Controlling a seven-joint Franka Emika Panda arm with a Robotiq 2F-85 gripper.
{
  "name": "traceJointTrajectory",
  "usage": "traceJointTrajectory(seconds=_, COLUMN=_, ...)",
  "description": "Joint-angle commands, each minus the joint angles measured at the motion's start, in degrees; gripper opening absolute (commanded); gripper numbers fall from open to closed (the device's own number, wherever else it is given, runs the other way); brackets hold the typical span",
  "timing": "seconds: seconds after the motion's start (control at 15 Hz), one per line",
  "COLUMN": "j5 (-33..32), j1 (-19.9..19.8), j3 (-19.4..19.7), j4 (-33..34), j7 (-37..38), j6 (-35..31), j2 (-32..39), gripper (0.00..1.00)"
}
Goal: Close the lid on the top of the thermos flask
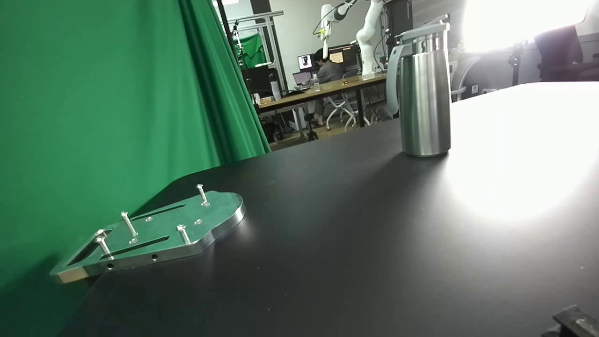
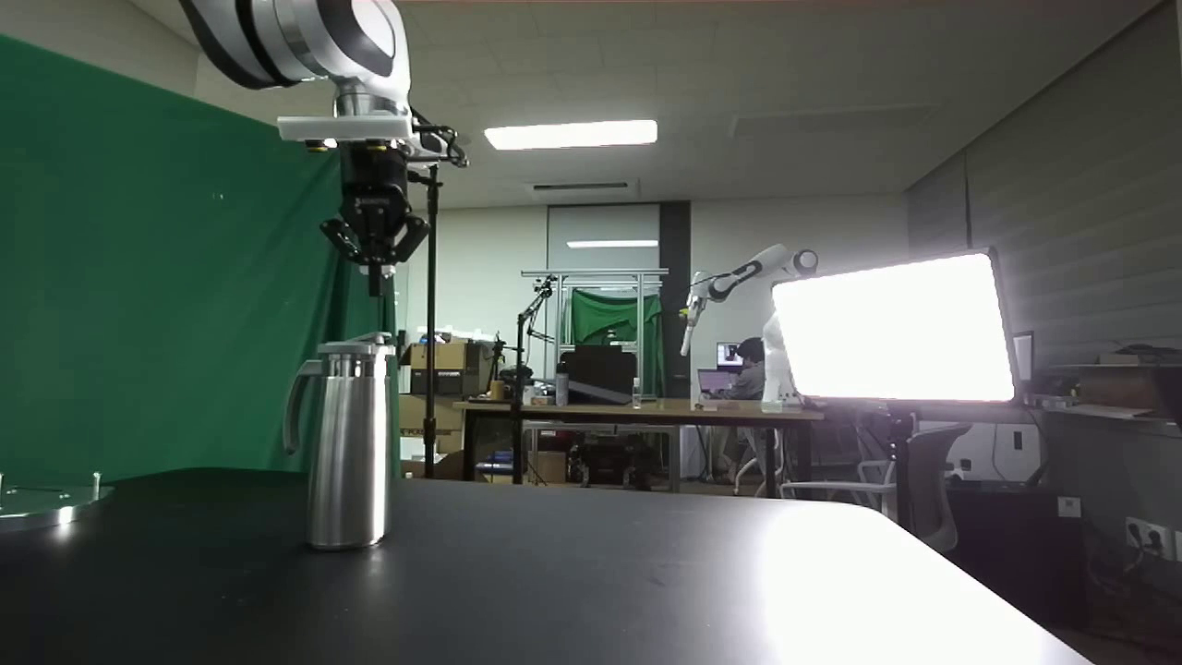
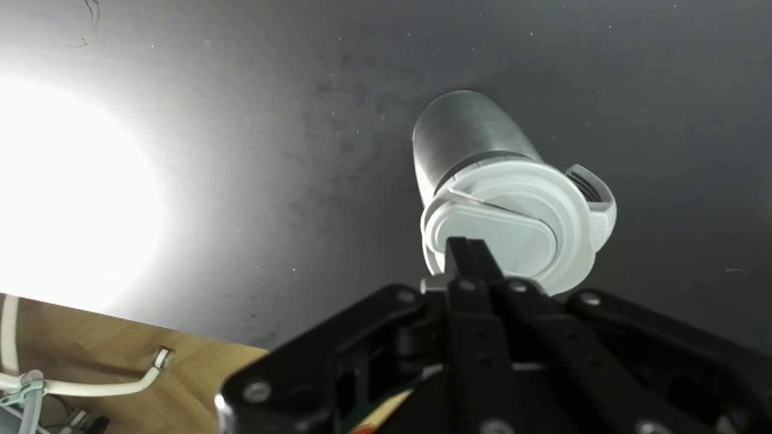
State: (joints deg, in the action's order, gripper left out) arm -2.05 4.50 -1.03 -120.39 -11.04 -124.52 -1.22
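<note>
Upright on the black tabletop (image 1: pixel 327 224), the flask (image 2: pixel 349 453) shows a brushed steel body, its pale grey lid (image 2: pixel 355 347) seated over the mouth. The handle (image 1: pixel 392 79) springs from the lid's level and hangs clear of the body at its lower end; in both exterior views it points to the side of the green curtain (image 1: pixel 93 103). Across the lid lies a round-ended flap (image 3: pixel 494 232) (best seen in the wrist view), which appears to slant up slightly in an exterior view; whether it is latched cannot be told. The tool (image 2: pixel 375 282) points straight down from the white arm (image 2: pixel 305 37), above the lid and apart from it, with a small gap visible in an exterior view. Its fingers (image 3: pixel 456 259) stand together as one narrow tip, overlapping part of the flap as the wrist camera sees it. Well apart from the flask, a flat plate (image 1: pixel 164 227) with slots and upright pegs (image 1: pixel 129 224) lies beside the curtain, one end seeming to project past the tabletop's edge. A panel lamp (image 2: pixel 891 328) shines beyond the tabletop, and a white glare spreads over part of the surface. In the background are a wooden bench (image 1: pixel 337 87), a seated person (image 1: pixel 330 71) and another robot (image 1: pixel 366 36), also white. A dark part (image 1: pixel 578 323), cut off by the corner of an exterior view, is too little shown to identify
</note>
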Motion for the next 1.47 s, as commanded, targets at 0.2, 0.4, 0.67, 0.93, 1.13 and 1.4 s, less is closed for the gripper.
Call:
traceJointTrajectory(seconds=0.2, j5=-2.62, j1=-0.93, j3=-0.58, j4=3.65, j7=2.23, j6=4.11, j2=3.03, gripper=0.00)
traceJointTrajectory(seconds=0.4, j5=-2.60, j1=-0.93, j3=-0.63, j4=3.90, j7=2.15, j6=4.29, j2=3.72, gripper=0.00)
traceJointTrajectory(seconds=0.67, j5=-2.53, j1=-0.96, j3=-0.60, j4=4.14, j7=2.07, j6=4.75, j2=4.59, gripper=0.00)
traceJointTrajectory(seconds=0.93, j5=-1.88, j1=-1.01, j3=-0.60, j4=3.72, j7=1.63, j6=4.05, j2=5.51, gripper=0.00)
traceJointTrajectory(seconds=1.13, j5=-1.28, j1=-1.05, j3=-0.66, j4=3.17, j7=1.07, j6=3.12, j2=6.11, gripper=0.00)
traceJointTrajectory(seconds=1.4, j5=-1.04, j1=-1.11, j3=-0.72, j4=2.45, j7=0.78, j6=1.89, j2=6.79, gripper=0.00)
